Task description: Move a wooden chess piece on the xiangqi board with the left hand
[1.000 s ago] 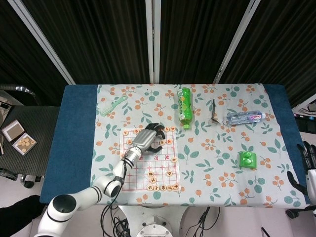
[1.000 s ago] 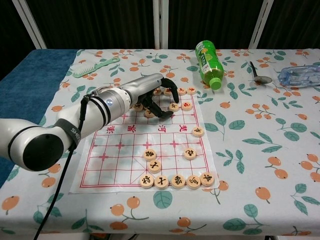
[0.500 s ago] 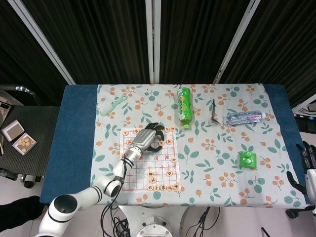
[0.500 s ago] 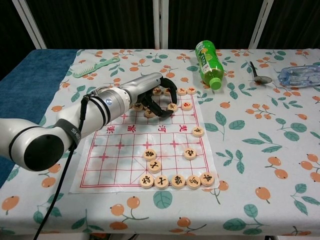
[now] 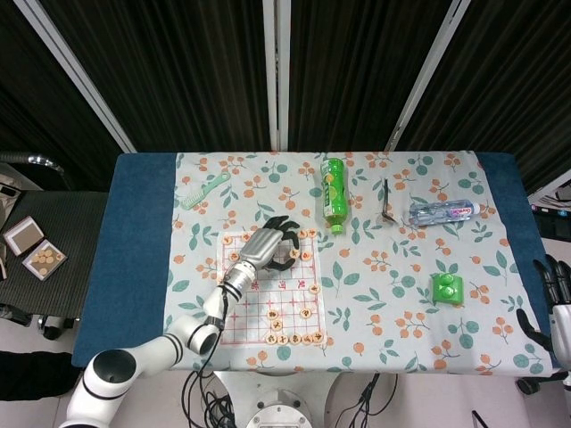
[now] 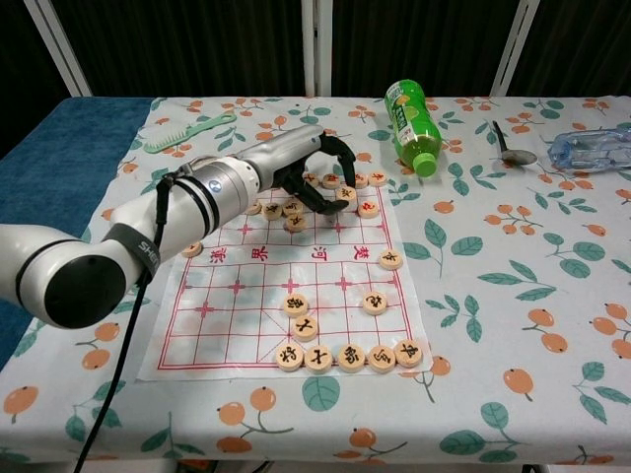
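chess piece [image 6: 345,194] | round wooden disc | far rows of xiangqi board [image 6: 256,325] | flat paper, red grid

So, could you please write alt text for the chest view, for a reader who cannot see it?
The robot's left hand reaches over the far rows of a xiangqi board, fingers curled above the wooden pieces there. More pieces line the near edge. A green bottle, a comb and a spoon lie on the floral tablecloth beyond.

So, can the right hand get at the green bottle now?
Probably not: the right hand sits off the table's right edge, far from the green bottle; only distance hinders it.
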`<state>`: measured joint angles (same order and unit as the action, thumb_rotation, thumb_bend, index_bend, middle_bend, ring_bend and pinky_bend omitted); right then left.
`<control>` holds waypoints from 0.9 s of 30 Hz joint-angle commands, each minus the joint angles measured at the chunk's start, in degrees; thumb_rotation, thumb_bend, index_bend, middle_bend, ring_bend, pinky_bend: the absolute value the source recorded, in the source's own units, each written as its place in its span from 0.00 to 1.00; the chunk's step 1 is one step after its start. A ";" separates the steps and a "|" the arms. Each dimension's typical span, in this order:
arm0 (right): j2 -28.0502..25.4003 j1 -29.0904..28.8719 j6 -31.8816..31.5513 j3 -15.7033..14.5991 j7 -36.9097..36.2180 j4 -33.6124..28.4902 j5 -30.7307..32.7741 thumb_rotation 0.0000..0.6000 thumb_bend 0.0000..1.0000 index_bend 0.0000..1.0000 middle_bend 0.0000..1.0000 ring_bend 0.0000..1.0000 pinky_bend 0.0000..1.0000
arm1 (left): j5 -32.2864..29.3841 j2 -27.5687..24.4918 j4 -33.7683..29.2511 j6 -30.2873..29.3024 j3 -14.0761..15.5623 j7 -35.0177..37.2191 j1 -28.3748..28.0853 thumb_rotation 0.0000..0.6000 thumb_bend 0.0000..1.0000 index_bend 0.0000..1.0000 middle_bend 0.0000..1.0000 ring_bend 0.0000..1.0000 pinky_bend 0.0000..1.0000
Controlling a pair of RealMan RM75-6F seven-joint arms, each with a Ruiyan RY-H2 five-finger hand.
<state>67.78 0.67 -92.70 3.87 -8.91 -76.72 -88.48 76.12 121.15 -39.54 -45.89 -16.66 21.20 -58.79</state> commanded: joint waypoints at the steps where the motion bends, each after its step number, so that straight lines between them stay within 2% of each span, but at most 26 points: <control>1: 0.05 0.16 -0.28 -0.06 -0.03 -0.05 -0.14 1.00 0.25 0.00 0.00 0.00 0.00 | -0.07 0.09 -0.42 0.23 -0.65 -0.77 -1.17 1.00 0.34 0.55 0.15 0.00 0.00; 18: 0.43 0.21 0.32 -0.10 -1.45 1.47 0.31 1.00 0.25 0.00 0.00 0.00 0.00 | -1.12 3.19 3.70 3.17 -1.47 -0.70 -4.54 1.00 0.34 0.55 0.16 0.00 0.00; 27: 0.44 0.41 0.21 -0.11 -1.66 1.79 0.43 1.00 0.25 0.00 0.00 0.00 0.00 | -0.62 3.91 5.45 3.78 -0.67 0.30 -4.91 1.00 0.34 0.55 0.16 0.00 0.00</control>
<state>68.22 1.07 -92.48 3.77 -10.57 -74.94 -88.04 75.51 125.01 -34.12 -42.14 -17.35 21.46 -63.69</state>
